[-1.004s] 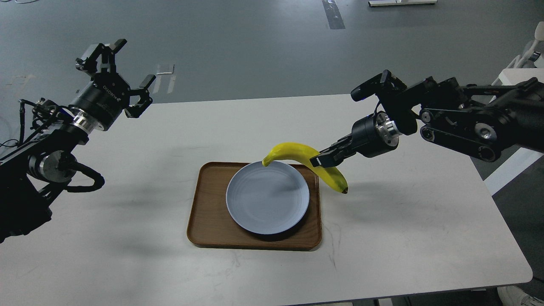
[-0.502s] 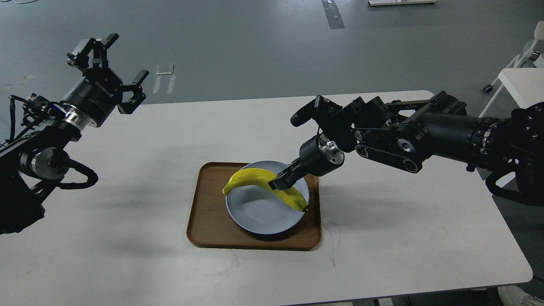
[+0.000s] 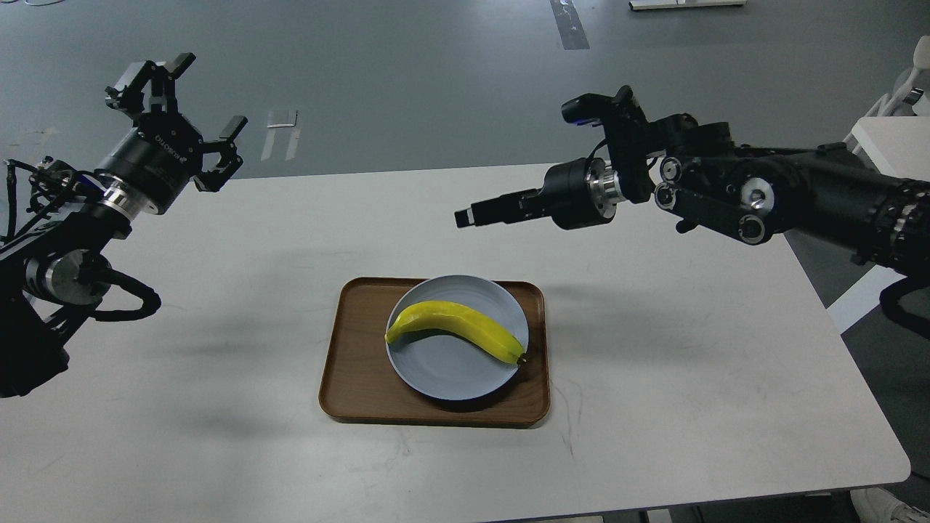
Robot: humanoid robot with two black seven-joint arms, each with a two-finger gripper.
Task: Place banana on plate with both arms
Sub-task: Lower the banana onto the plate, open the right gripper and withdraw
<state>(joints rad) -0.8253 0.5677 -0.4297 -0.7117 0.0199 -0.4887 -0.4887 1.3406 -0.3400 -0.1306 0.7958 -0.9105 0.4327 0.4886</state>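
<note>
The yellow banana [image 3: 456, 330] lies flat across the pale blue-grey plate [image 3: 450, 370], its dark tip at the plate's right rim. The plate sits on a brown wooden tray [image 3: 349, 378]. My right gripper [image 3: 465, 216] hangs well above and behind the plate, pointing left and holding nothing. It is seen side-on and dark, so its fingers cannot be told apart. My left gripper [image 3: 185, 109] is raised at the far left, beyond the table's back edge, with its fingers spread open and empty.
The white table [image 3: 690, 378] holds only the tray. Its right edge and front edge are in view. A white piece of furniture [image 3: 890, 134] stands past the table's far right, behind my right arm.
My right gripper lowered the banana onto the plate, let it go, and rose up and back. My left gripper drifted slightly left and up.
</note>
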